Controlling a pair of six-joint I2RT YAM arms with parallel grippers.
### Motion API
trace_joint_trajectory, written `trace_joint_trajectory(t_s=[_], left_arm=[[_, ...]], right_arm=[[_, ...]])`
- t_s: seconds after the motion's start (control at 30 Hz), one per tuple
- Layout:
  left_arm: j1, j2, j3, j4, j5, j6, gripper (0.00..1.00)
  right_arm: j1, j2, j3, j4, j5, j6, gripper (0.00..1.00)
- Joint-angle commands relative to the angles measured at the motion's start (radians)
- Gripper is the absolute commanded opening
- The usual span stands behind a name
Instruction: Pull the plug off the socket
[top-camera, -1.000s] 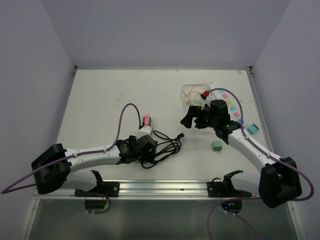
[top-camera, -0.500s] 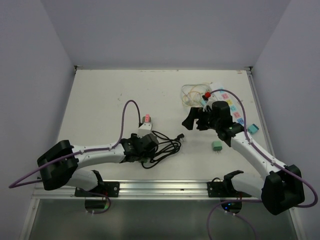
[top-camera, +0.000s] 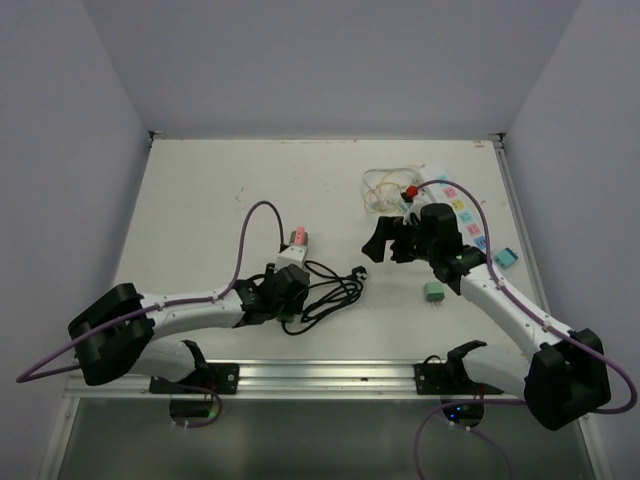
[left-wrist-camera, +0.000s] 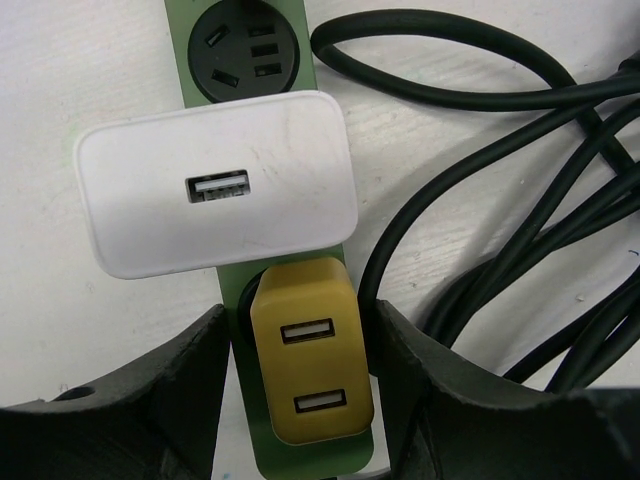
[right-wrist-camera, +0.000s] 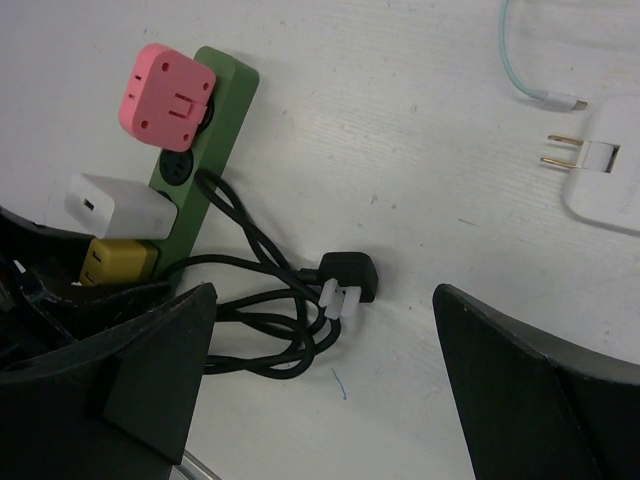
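Observation:
A green socket strip (left-wrist-camera: 177, 60) lies on the white table, with a pink plug (right-wrist-camera: 167, 97), a white USB adapter (left-wrist-camera: 215, 185) and a yellow USB plug (left-wrist-camera: 312, 365) seated in it. My left gripper (left-wrist-camera: 300, 345) hangs tilted over the yellow plug. Its fingers (left-wrist-camera: 190, 390) stand open on either side, with thin gaps still showing. In the top view the left gripper (top-camera: 283, 290) hides the yellow plug at the near end of the strip (top-camera: 293, 250). My right gripper (top-camera: 390, 238) hovers wide open and empty to the right, above bare table (right-wrist-camera: 325, 370).
The strip's black cable (right-wrist-camera: 270, 310) lies coiled beside it and ends in a black plug (right-wrist-camera: 348, 275). At the right are a white strip with coloured labels (top-camera: 462, 215), a loose green adapter (top-camera: 434, 291), a teal one (top-camera: 504, 258) and a white pronged adapter (right-wrist-camera: 600, 170).
My left gripper's jaws have narrowed around the yellow plug and the left arm has shifted slightly. The right arm has barely moved.

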Motion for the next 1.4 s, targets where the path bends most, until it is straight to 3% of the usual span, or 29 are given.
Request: trace_joint_trajectory(t_s=[0.0, 0.2, 0.3, 0.33, 0.43, 0.53, 0.87, 1.17, 1.37], left_arm=[[0.052, 0.036, -0.024, 0.321, 0.157, 0.255, 0.29], [0.144, 0.102, 0.019, 0.391, 0.308, 0.441, 0.35], [0.197, 0.092, 0.033, 0.390, 0.339, 0.444, 0.48], [0.198, 0.083, 0.030, 0.391, 0.346, 0.438, 0.62], [0.200, 0.046, 0.013, 0.396, 0.380, 0.404, 0.82], [0.197, -0.011, -0.017, 0.394, 0.398, 0.369, 0.90], [0.186, -0.261, -0.177, 0.341, 0.288, 0.246, 0.86], [0.065, -0.283, -0.263, 0.328, 0.150, 0.147, 0.82], [0.063, -0.269, -0.255, 0.316, 0.087, 0.136, 0.74]], right_arm=[[0.007, -0.033, 0.015, -0.022, 0.026, -0.004, 0.93], [0.009, -0.038, 0.010, -0.034, 0.041, -0.010, 0.93], [0.012, -0.044, 0.012, -0.042, 0.044, -0.016, 0.93], [0.015, -0.047, 0.012, -0.045, 0.048, -0.019, 0.93], [0.026, -0.044, 0.009, -0.039, 0.051, -0.021, 0.93], [0.044, -0.029, 0.009, -0.028, 0.051, -0.016, 0.93], [0.165, 0.028, 0.049, -0.022, 0.117, -0.007, 0.93], [0.279, 0.079, 0.084, 0.013, 0.181, 0.047, 0.92], [0.348, 0.125, 0.110, 0.033, 0.218, 0.073, 0.91]])
